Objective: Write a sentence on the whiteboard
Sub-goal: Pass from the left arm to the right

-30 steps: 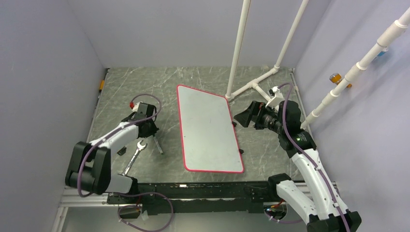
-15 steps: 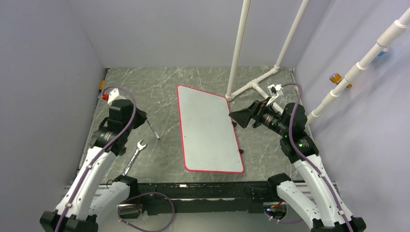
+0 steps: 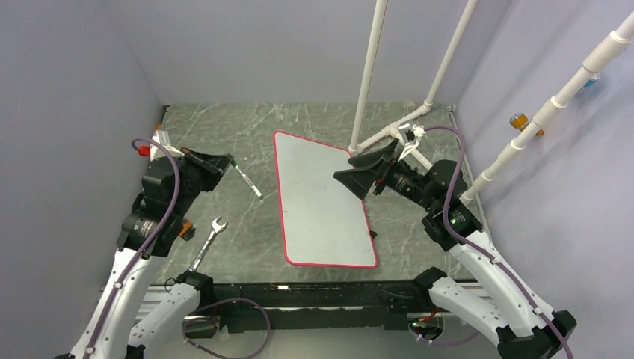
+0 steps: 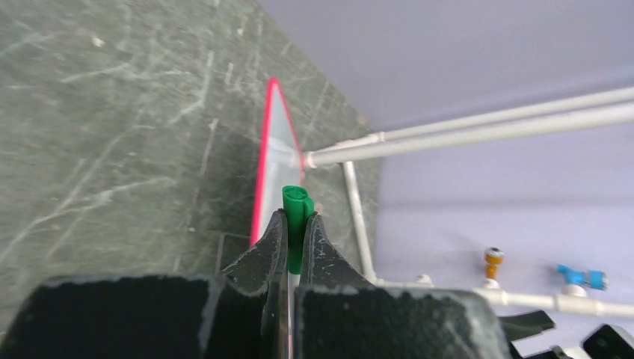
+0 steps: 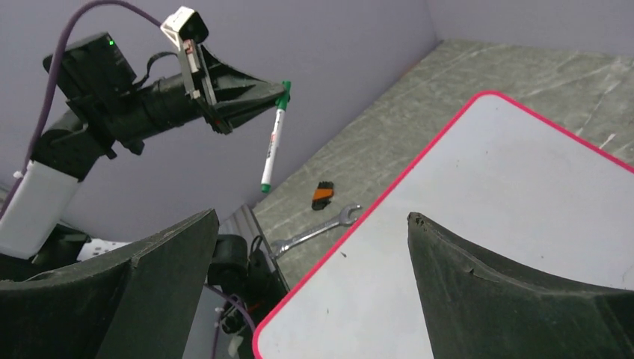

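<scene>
Left gripper (image 4: pixel 295 224): clamped tight on a green-and-white marker (image 5: pixel 273 142) near its green top end; the barrel slants down and hangs above the surface (image 3: pixel 224 127), left of the board.
Whiteboard (image 3: pixel 321 202): lies flat mid-surface between my two arms, red rim all round.
Sentence: none yet, the face is blank.
Right gripper (image 3: pixel 350 170): jaws spread wide, holding nothing, hovering over the board's far right part.
Step in hand: I judge it as lifting the marker towards the right gripper to hand it over.
Doing it well: I would bring the marker gently between the right jaws, keep both arms steady, and let go only once the right gripper holds it.
Cap: I cannot tell whether the tip is bare.
Nearby: a wrench (image 3: pixel 208 241) left of the board; white pipes (image 3: pixel 370 75) behind it.
Readable writing: none; the marker's print is too small.
</scene>
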{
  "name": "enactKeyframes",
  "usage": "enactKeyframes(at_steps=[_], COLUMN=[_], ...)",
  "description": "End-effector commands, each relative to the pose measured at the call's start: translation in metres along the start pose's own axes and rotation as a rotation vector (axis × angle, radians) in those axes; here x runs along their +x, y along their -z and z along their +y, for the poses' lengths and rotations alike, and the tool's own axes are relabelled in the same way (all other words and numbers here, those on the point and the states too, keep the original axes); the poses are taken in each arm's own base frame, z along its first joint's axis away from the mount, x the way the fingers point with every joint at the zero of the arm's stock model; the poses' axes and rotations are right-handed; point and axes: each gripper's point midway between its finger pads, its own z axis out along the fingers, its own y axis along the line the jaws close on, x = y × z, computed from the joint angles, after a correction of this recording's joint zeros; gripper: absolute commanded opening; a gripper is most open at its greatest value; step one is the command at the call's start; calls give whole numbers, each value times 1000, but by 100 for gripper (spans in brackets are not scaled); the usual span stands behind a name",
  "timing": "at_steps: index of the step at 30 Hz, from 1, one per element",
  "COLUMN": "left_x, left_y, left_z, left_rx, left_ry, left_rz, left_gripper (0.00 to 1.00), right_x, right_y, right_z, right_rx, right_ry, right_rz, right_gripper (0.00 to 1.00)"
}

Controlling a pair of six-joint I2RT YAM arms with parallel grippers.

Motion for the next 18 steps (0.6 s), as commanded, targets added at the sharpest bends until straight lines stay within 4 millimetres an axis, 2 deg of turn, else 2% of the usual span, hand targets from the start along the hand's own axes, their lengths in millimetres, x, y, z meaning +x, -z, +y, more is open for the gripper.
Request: enactKeyframes(at_steps=[1, 6, 11, 18], left_x=[-6, 5, 6, 12], left_y=[7, 7, 12, 16], left_z=[-49, -53, -68, -64], left_rx=[158, 80, 114, 16], left_ry=[149, 296, 401, 506], left_rz=[-8, 55, 52, 92], left_gripper=[0, 0, 0, 0], right_x=[-40, -31, -19, -12], right_y=[-9, -26, -52, -87], right_z=[23, 35, 41, 57], right_rx=[-48, -51, -3, 21], right_ry=[35, 59, 124, 174], right_rz=[-165, -169, -176, -196], right_gripper=[100, 100, 100, 100])
